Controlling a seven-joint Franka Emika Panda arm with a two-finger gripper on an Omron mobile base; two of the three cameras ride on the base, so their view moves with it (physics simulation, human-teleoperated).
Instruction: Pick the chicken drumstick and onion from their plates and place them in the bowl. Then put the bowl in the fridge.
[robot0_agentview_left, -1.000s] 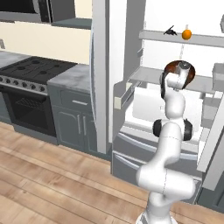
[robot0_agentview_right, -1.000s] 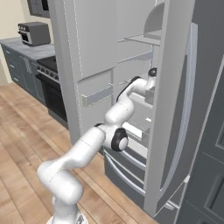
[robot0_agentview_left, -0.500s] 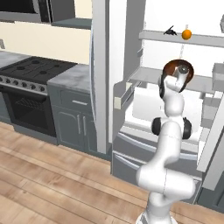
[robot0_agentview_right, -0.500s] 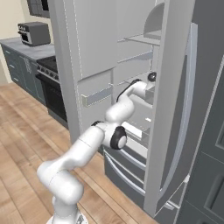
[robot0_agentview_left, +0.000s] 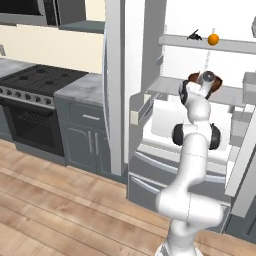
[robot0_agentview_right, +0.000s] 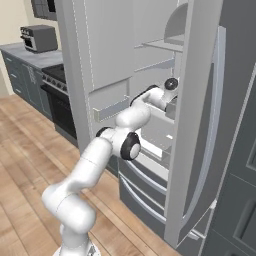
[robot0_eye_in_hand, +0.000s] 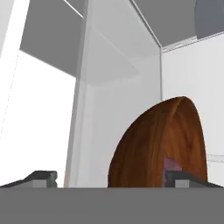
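Letting go: my hand (robot0_eye_in_hand: 109, 177) has just spread wide around the bowl (robot0_eye_in_hand: 159, 146), now resting on the fridge (robot0_agentview_left: 200, 60) shelf (robot0_agentview_left: 227, 94) between my fingertips; placement looks finished.

A smooth white arm (robot0_agentview_left: 192, 165) is seen, made of fat round tubes, with black rings at its joints.

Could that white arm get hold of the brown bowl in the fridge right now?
Probably yes. The gripper is open right at the bowl, its fingertips either side of the rim, inside the open fridge. Nothing stands between them.
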